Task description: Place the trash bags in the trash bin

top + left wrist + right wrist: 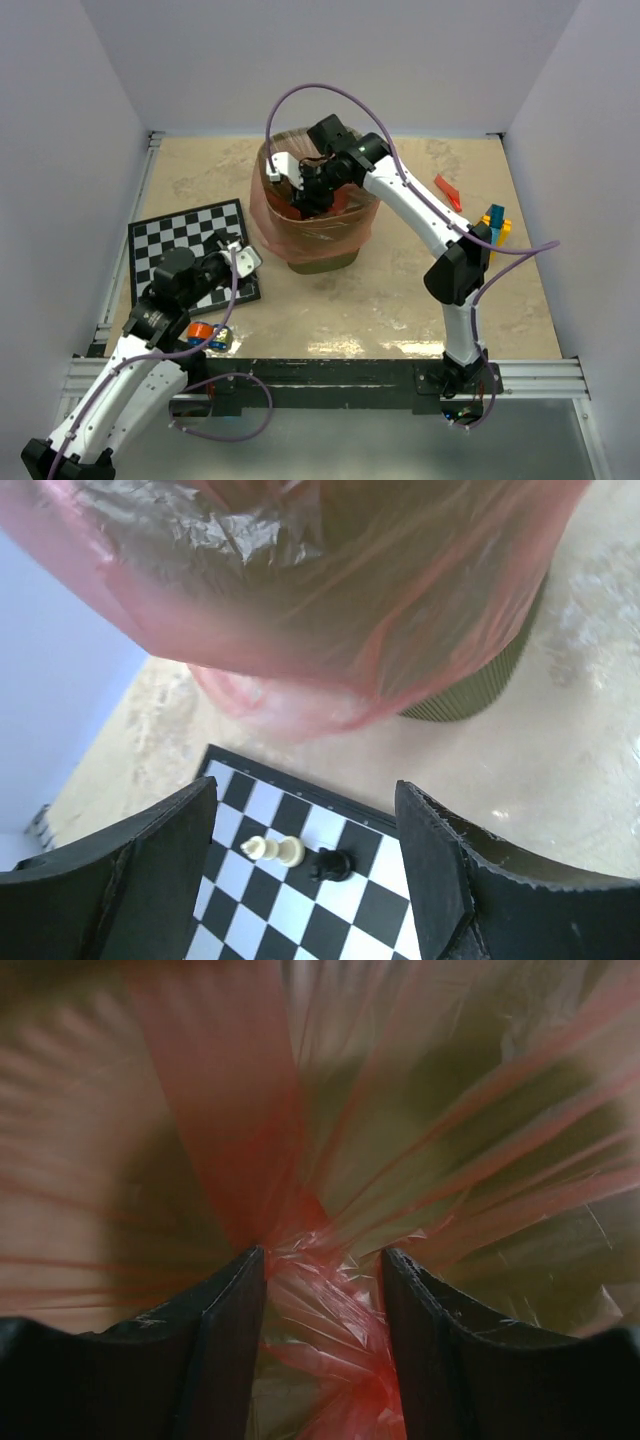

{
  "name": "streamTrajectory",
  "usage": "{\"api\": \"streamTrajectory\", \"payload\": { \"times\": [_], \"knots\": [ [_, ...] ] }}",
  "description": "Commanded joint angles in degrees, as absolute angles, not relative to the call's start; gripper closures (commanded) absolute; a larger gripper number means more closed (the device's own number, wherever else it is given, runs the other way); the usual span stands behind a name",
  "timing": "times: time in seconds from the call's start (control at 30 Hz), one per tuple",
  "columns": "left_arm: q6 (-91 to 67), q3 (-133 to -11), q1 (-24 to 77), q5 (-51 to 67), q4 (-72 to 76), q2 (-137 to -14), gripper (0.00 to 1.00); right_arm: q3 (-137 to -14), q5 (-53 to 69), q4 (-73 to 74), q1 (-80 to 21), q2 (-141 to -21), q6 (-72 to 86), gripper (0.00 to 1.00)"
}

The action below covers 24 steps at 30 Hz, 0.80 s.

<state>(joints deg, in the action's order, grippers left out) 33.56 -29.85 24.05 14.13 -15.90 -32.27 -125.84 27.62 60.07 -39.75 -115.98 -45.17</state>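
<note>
A wide translucent red-pink trash bag [272, 215] is draped over the olive-green mesh trash bin [322, 262], hanging down its outside with only the bin's base showing. My right gripper [306, 203] reaches down into the bin's mouth. In the right wrist view its jaws [322, 1255] stand partly open, with bunched film [335, 1305] between them and stretched film fanning out from the tips. My left gripper [246, 256] is open and empty over the chessboard, left of the bin. Its wrist view shows the bag [330, 600] and the bin [482, 685] ahead. A small red strip [448, 190] lies far right.
A chessboard [185, 240] lies left of the bin. In the left wrist view a white piece [272, 851] and a black piece [333, 864] lie on it between my fingers. Yellow and blue toy blocks [495, 225] sit at the right. Small blue and orange items [206, 336] lie near the left arm.
</note>
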Motion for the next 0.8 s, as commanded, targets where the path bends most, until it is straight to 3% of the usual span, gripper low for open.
{"api": "streamTrajectory", "payload": {
  "times": [0.0, 0.2, 0.77],
  "knots": [
    [30.0, -32.5, 23.1, 11.6, -18.4, -28.9, 0.23, -124.5, 23.3, 62.9, -39.6, -109.2, -44.7, 0.49],
    [27.8, -32.3, 20.5, 12.0, -16.9, -28.4, 0.23, -121.7, 22.7, 62.6, -39.6, -113.9, -46.3, 0.56],
    [24.1, -30.2, 16.1, 11.4, -14.7, -27.3, 0.23, -107.8, 24.3, 52.0, -39.5, -118.9, -53.4, 0.59]
  ]
}}
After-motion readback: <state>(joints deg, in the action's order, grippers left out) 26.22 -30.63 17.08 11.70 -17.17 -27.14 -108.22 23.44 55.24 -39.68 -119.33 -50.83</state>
